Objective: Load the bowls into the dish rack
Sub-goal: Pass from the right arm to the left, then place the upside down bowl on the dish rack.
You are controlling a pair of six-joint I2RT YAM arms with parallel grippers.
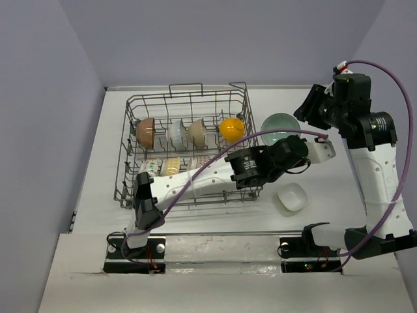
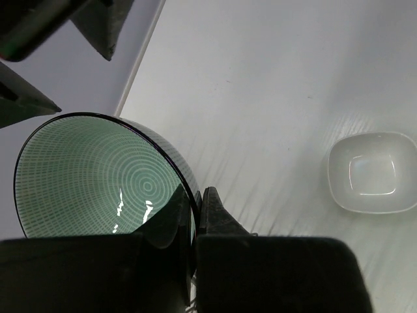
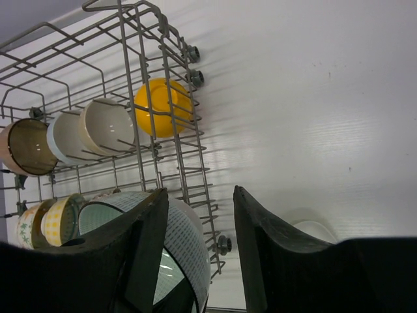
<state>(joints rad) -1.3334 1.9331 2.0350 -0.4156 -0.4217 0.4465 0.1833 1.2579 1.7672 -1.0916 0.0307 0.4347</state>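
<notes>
Left wrist view: shows the left pincer (image 2: 197, 199) clenched on the dark rim of a green ringed bowl (image 2: 98, 176), 1 finger inside and 1 outside. Puts the bowl's hollow to that pincer's left, over the white table (image 2: 260, 78), lifted clear of it. Finds a squarish white bowl (image 2: 371, 171) well off to the pincer's right, upright on the table and apart from everything else. Catches 2 dark fingers of the right pincer beyond the green bowl, close over its far rim; cannot tell whether touching.

Right wrist view: shows the right pincer (image 3: 201, 195) released, jaws apart, the green bowl's wall and the rack's edge in the gap. Places the green ringed bowl against the finger on the frame's left, low down, patterned wall outward. Sets the dish rack (image 3: 179, 153) beyond the fingertips and to the left, with 4 bowls on edge in its far row: brown bowl (image 3: 26, 147), pale bowl (image 3: 65, 137), cream bowl (image 3: 107, 124), orange-yellow bowl (image 3: 163, 107). Shows 2 patterned bowls (image 3: 62, 218) in the nearer row.
</notes>
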